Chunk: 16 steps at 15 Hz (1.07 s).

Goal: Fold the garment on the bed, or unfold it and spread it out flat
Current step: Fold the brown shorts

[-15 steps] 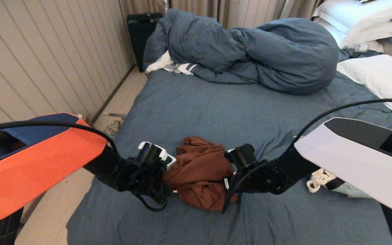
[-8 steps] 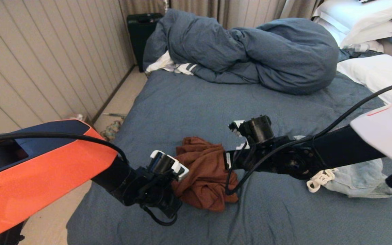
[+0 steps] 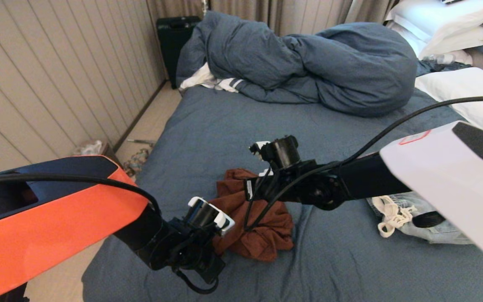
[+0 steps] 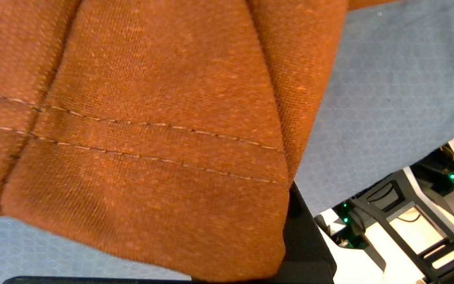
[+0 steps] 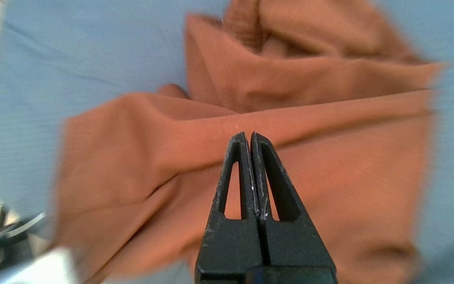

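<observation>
You have the rust shirt (image 3: 262, 226) lying crumpled at lower centre of the head view, on the blue sheet of the bed (image 3: 224, 130). Your left gripper (image 3: 218, 239) comes in from the lower left and sits against the shirt's near-left edge; in its wrist view a stitched hem (image 4: 152, 142) fills most of the frame with a black finger (image 4: 306, 252) under it, so it is clenched on the shirt. Your right gripper (image 5: 249, 136) reaches in from the right above the shirt, fingers pressed together with nothing between them, tips pointing at a fold. A pale denim piece (image 3: 430, 222) lies at lower right, the bunched duvet (image 3: 308, 63) along the top, pillows (image 3: 447, 25) in the upper right.
</observation>
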{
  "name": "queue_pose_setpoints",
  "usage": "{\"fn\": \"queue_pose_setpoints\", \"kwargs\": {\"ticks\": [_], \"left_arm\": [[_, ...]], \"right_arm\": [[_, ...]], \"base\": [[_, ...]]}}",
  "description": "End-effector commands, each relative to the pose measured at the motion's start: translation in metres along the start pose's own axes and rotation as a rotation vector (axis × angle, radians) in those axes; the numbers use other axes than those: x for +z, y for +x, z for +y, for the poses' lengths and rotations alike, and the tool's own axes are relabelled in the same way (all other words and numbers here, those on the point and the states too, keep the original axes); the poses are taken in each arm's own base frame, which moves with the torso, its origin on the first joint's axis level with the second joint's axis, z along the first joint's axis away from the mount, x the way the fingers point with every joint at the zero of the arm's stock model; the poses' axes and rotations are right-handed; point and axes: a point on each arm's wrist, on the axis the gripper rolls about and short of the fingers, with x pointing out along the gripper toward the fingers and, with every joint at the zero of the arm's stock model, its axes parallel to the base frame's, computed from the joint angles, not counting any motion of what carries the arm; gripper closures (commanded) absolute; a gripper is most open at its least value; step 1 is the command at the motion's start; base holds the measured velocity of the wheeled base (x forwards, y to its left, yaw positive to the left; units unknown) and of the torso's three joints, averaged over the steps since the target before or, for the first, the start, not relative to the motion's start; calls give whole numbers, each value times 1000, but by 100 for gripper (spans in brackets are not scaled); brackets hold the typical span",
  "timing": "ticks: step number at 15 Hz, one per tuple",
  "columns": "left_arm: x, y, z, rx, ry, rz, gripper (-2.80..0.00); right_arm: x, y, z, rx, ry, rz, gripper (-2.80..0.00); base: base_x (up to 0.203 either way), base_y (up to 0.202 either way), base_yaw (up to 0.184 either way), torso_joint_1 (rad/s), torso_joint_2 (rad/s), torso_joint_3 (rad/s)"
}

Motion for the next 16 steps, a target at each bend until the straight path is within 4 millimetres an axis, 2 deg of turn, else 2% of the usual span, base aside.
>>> {"fn": "queue_pose_setpoints", "kwargs": {"ticks": [1,6,9,12,16], "left_arm": [[1,-4,1,17,-1,-13,0],[3,-6,2,36,-4,-26,0],[0,-9,15,65,-56,-26,0],[-4,-8,20,68,-71,-12,0],[-4,-7,20,78,-80,-63,0]], "right_arm": [[-37,52,-3,-27,-8,126,0],[-70,71,-10,-55,-21,235,0],[-96,57,-21,-87,-17,326,0],[-99,36,-47,-126,16,306,0],[-98,37,-48,-123,23,290,0]], "base": [[0,0,0,0,0,0],[0,0,0,0,0,0],[0,0,0,0,0,0],[0,0,0,0,0,0],[0,0,0,0,0,0]]}}
